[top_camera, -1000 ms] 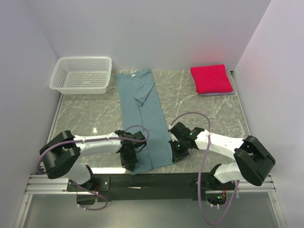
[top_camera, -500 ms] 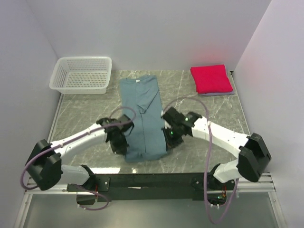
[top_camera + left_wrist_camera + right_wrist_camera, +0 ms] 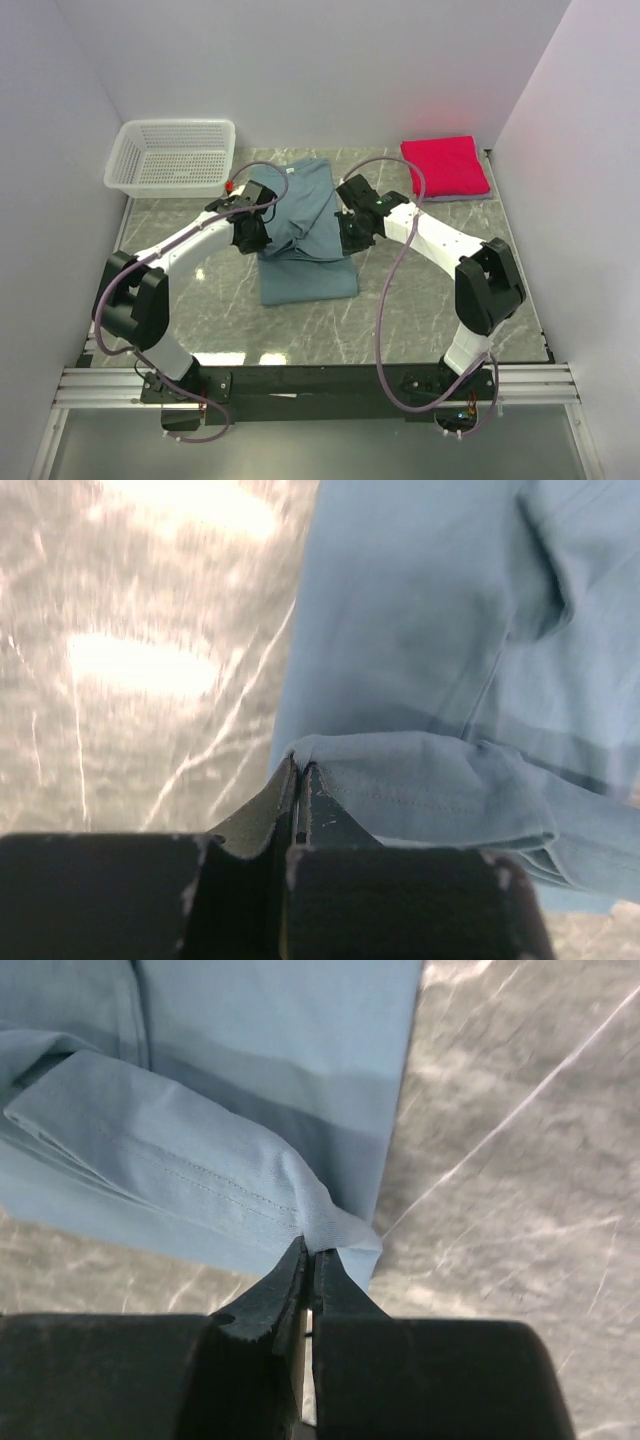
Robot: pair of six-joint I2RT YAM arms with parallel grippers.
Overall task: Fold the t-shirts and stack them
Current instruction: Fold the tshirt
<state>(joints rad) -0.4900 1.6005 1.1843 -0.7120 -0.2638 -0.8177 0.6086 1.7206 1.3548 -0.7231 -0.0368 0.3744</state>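
A teal-blue t-shirt (image 3: 305, 250) lies lengthwise in the middle of the marble table, its near end lifted and doubled back over the rest. My left gripper (image 3: 256, 236) is shut on the hem's left corner (image 3: 300, 752). My right gripper (image 3: 352, 233) is shut on the hem's right corner (image 3: 322, 1228). Both hold the hem above the shirt's middle. A folded crimson-pink t-shirt (image 3: 444, 165) sits at the back right on a thin pale lavender one (image 3: 452, 198), of which only an edge shows.
A white mesh basket (image 3: 173, 157) stands at the back left corner. White walls close in the table on three sides. The black rail with the arm bases (image 3: 320, 382) runs along the near edge.
Both grippers have carried the teal shirt's near hem away from the front edge toward the back, folding the shirt over itself. Both arms now reach far forward.
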